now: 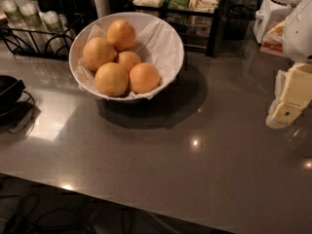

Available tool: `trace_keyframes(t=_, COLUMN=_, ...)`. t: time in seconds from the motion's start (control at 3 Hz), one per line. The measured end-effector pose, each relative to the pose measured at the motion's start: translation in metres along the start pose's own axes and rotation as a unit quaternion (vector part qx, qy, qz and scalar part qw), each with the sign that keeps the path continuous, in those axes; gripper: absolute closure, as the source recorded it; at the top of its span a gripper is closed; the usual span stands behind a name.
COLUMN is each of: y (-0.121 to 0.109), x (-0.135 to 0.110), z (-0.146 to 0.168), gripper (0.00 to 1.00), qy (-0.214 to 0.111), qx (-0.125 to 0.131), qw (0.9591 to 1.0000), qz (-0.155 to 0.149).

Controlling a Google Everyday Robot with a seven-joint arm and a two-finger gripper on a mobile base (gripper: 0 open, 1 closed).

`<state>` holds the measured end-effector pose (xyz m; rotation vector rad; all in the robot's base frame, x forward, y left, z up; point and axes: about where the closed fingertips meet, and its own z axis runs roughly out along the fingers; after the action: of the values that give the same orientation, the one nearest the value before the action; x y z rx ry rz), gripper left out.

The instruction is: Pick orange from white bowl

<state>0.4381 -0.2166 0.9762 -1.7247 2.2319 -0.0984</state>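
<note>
Orange [144,77]: white bowl [168,30], 5 o'clock sector. Bowl: table [195,179], 11 o'clock. Claw [288,101]: 3 o'clock, well apart; spread.

The gripper [285,112] sits at the right edge, well apart from the white bowl [165,38], and is partly cut off by the frame. The black dish [9,89] is cropped at the left edge. In the bowl, the middle fruit [128,58] is partly hidden behind the front fruits [111,79].
</note>
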Motion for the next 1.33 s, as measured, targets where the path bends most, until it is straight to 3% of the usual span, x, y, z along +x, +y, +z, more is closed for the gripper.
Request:
trace_keyframes(t=0.67, y=-0.003, x=-0.013, z=0.007, gripper=0.00, qy=-0.013, qx=0.002, qw=0.9998, qz=-0.013)
trace_keyframes(t=1.33, y=-0.010, x=-0.066, z=0.031, gripper=0.00, qy=-0.061, qx=-0.006, qw=0.9960, qz=-0.065)
